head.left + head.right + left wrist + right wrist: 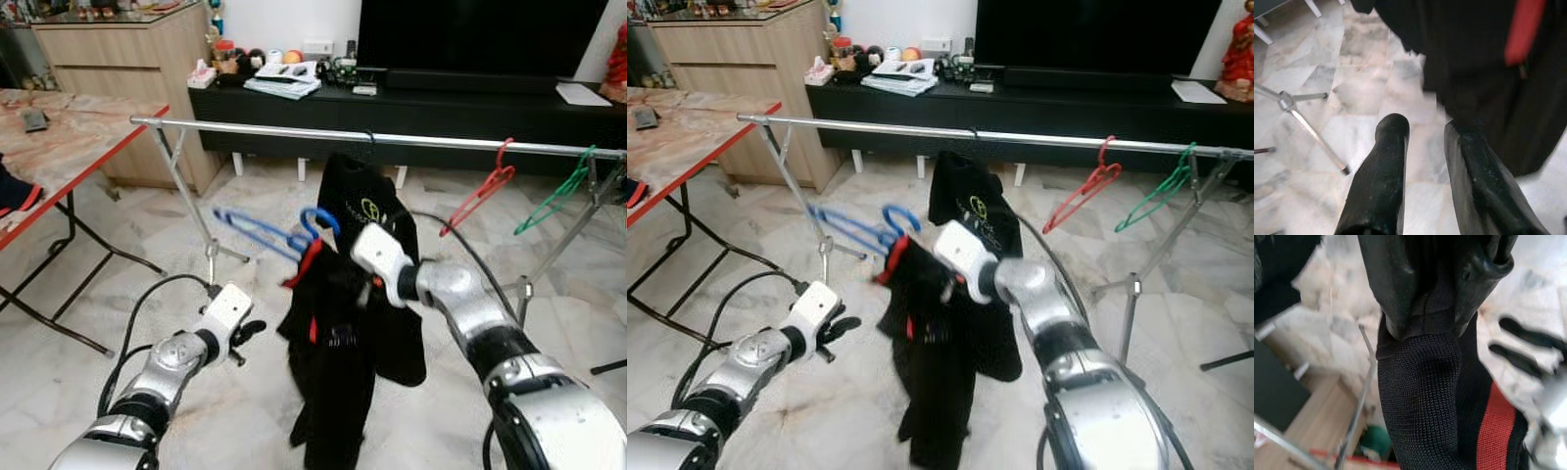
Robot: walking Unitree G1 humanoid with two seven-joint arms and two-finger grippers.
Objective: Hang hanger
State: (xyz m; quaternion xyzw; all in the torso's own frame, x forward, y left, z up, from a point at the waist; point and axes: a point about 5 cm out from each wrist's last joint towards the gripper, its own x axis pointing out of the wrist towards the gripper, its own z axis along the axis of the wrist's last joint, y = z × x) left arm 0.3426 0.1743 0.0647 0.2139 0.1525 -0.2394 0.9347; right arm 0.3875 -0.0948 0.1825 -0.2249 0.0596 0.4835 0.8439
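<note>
A blurred blue hanger (pixel 263 233) sticks out to the left of a black garment with red trim (pixel 333 362). My right gripper (pixel 333 279) is shut on this garment's knitted fabric (pixel 1420 382) and holds it up below the silver rail (pixel 255 128). The garment hangs down towards the floor. Behind it, another black garment (pixel 364 196) with a round logo hangs on the rail. My left gripper (pixel 251 333) is low on the left, a short way from the held garment. It is open, with only floor between its fingers (pixel 1383 166).
A red hanger (pixel 480 196) and a green hanger (pixel 558 196) hang on the rail's right part. The rack's legs (pixel 211 250) stand on the marble floor. A red-edged folding table (pixel 69 137) is at the left. A black TV console (pixel 441 108) runs behind the rack.
</note>
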